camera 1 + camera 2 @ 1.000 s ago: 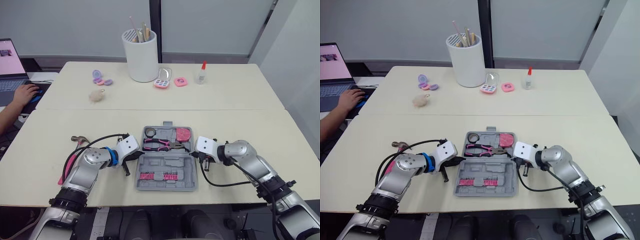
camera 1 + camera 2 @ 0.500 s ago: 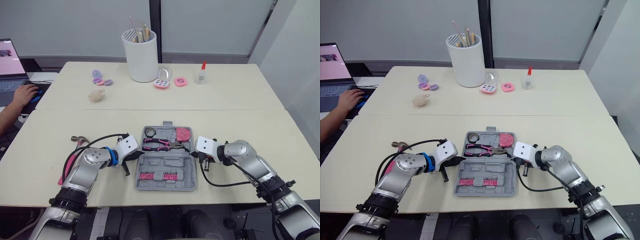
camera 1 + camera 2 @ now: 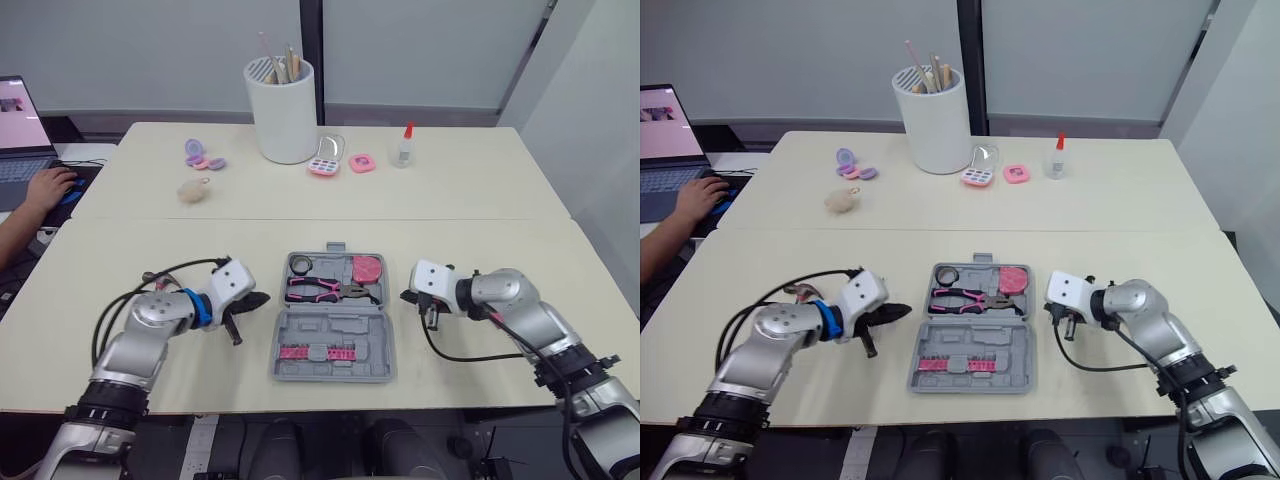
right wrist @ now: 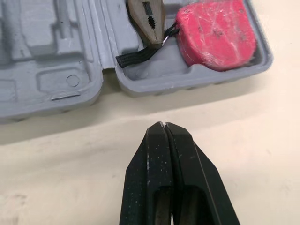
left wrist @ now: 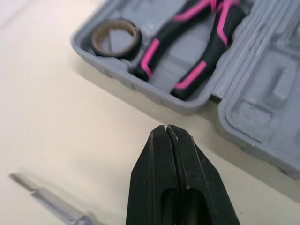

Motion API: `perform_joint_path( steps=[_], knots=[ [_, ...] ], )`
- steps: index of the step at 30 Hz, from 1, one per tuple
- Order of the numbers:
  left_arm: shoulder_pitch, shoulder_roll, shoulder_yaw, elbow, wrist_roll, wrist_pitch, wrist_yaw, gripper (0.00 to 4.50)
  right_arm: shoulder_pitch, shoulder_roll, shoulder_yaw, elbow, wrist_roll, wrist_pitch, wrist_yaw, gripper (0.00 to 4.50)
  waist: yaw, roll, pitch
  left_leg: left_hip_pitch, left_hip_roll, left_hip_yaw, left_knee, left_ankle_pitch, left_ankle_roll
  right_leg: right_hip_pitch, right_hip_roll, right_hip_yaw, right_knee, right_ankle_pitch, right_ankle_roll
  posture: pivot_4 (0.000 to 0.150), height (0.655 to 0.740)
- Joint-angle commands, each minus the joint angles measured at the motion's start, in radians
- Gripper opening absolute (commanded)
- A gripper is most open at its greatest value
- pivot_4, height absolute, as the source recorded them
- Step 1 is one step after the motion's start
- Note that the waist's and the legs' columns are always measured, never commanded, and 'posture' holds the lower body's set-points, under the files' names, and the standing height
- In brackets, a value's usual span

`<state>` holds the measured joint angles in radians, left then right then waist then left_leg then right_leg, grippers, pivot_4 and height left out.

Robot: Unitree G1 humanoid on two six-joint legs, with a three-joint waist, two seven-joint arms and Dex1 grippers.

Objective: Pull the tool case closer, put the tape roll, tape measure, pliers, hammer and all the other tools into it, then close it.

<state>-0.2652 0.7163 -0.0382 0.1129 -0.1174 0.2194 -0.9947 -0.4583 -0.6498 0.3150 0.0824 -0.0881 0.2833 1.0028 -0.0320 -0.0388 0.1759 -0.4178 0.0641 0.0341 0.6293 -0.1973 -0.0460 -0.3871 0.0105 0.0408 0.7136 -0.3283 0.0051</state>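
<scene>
L end effector (image 5: 168, 129) & R end effector (image 4: 163, 124) both pinched shut, empty, flanking open tool case (image 3: 333, 335). Prob next: hammer (image 3: 796, 291) by L arm; open wide, grip handle, not head.

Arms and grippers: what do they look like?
Both arms are silver metal with a white boxy wrist housing and a looping black cable. Left gripper and right gripper have two black tapered fingers each. The left wrist carries a blue band.

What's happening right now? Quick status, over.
Left claw and right claw shut, empty, flanking the case. Case open; tape roll, pliers, tape measure inside. Slim tool on table outside it.
</scene>
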Motion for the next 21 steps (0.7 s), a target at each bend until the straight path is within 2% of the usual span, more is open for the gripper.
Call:
perform_joint_path(
  steps=[1, 4, 7, 10, 14, 17, 21],
  knots=[
    [0.031, 0.079, 0.112, -0.067, -0.107, 0.021, -0.081, 0.37, 0.021, -0.052, -0.115, -0.107, 0.113, 0.052, 0.055, 0.44, -0.002, 0.0, 0.0, 0.0, 0.0, 0.0, 0.0, 0.0, 0.0, 0.0, 0.0, 0.0, 0.0, 0.0, 0.0, 0.15, 0.74],
    [0.057, 0.149, 0.238, -0.049, -0.231, 0.091, -0.158, 1.21, 0.045, -0.128, -0.23, -0.165, 0.225, 0.118, 0.122, 1.03, -0.003, 0.0, 0.001, 0.0, 0.0, 0.0, -0.001, 0.0, 0.0, 0.0, -0.003, 0.0, 0.0, 0.0, 0.0, 0.15, 0.74],
    [0.076, 0.211, 0.326, -0.026, -0.3, 0.138, -0.206, 2.18, 0.05, -0.19, -0.318, -0.186, 0.313, 0.181, 0.159, 1.69, -0.002, 0.0, 0.001, 0.0, 0.0, 0.0, -0.001, 0.0, 0.0, 0.0, -0.003, -0.001, 0.0, 0.0, 0.0, 0.15, 0.74],
    [0.105, 0.285, 0.421, 0.021, -0.332, 0.164, -0.246, 3.14, 0.06, -0.256, -0.428, -0.201, 0.4, 0.267, 0.18, 2.39, -0.003, 0.001, 0.001, 0.001, 0.0, 0.0, -0.001, 0.0, 0.0, 0.0, -0.004, 0.0, 0.0, 0.0, 0.0, 0.15, 0.74],
    [0.155, 0.395, 0.545, 0.172, -0.34, 0.157, -0.311, 4.46, 0.135, -0.364, -0.58, -0.21, 0.465, 0.333, 0.198, 3.43, -0.001, 0.001, 0.002, 0.001, 0.0, 0.001, -0.002, 0.0, 0.0, -0.001, -0.004, 0.0, -0.002, -0.001, 0.0, 0.15, 0.74],
    [0.158, 0.468, 0.599, 0.326, -0.328, 0.144, -0.338, 4.5, 0.211, -0.414, -0.687, -0.159, 0.489, 0.335, 0.218, 4.46, -0.001, 0.001, 0.002, 0.001, 0.0, 0.001, -0.003, 0.0, 0.0, -0.001, -0.005, 0.0, -0.002, -0.001, 0.0, 0.15, 0.74],
    [0.13, 0.52, 0.607, 0.507, -0.316, 0.116, -0.362, 4.5, 0.289, -0.448, -0.732, -0.089, 0.481, 0.286, 0.243, 4.46, -0.001, 0.001, 0.002, 0.001, 0.0, 0.003, -0.003, 0.0, 0.0, -0.001, -0.006, 0.0, -0.002, -0.002, 0.001, 0.15, 0.74]
  ],
)
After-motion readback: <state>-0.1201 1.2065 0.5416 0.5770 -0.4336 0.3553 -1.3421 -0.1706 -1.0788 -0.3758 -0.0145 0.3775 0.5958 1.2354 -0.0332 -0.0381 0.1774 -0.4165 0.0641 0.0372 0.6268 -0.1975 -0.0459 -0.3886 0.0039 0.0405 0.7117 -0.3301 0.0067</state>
